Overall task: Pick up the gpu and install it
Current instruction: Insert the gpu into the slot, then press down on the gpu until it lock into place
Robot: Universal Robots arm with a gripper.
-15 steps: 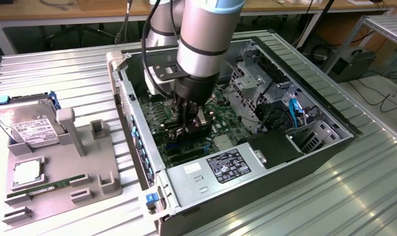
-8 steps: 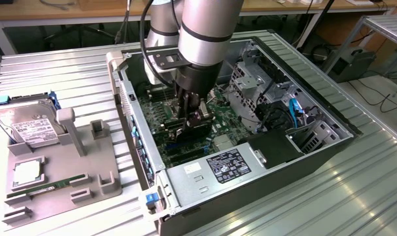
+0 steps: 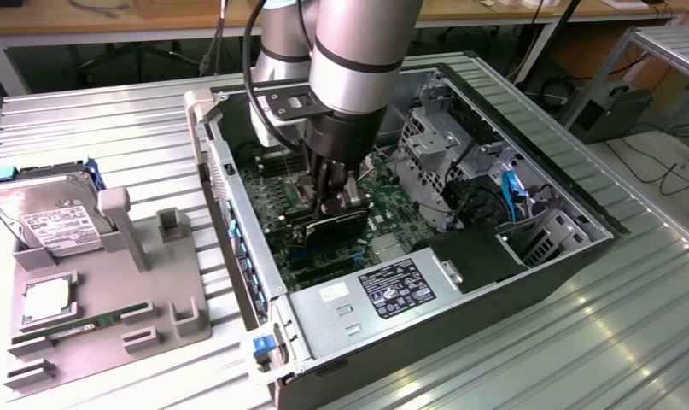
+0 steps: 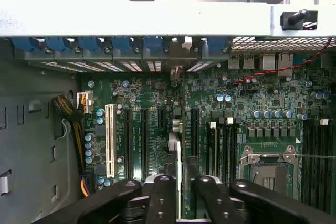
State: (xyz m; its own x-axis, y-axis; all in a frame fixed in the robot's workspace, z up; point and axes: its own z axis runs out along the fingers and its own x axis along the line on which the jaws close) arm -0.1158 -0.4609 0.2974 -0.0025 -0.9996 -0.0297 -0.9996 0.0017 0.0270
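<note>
Claw: the claw (image 3: 341, 198) reaches down inside the open computer case (image 3: 549, 265), its fingers (image 4: 161, 195) closing on the top edge of the gpu (image 3: 335, 224).
Gpu: a thin card seen edge-on in the wrist view (image 4: 179, 156), upright over the motherboard (image 4: 252, 103), its bracket end towards the rear slot covers (image 4: 131, 43).
Step in hand: judged as seating the card in an expansion slot (image 4: 195, 124).
Doing it well: keep the card vertical and square to the slot; press straight down with even force; line the bracket up with the open rear bay.
Risk: a tilt could jam the edge connector.
Tabletop: the hard drive (image 3: 46, 218) and RAM stick (image 3: 65, 331) sit in the grey fixture (image 3: 150, 320).
</note>
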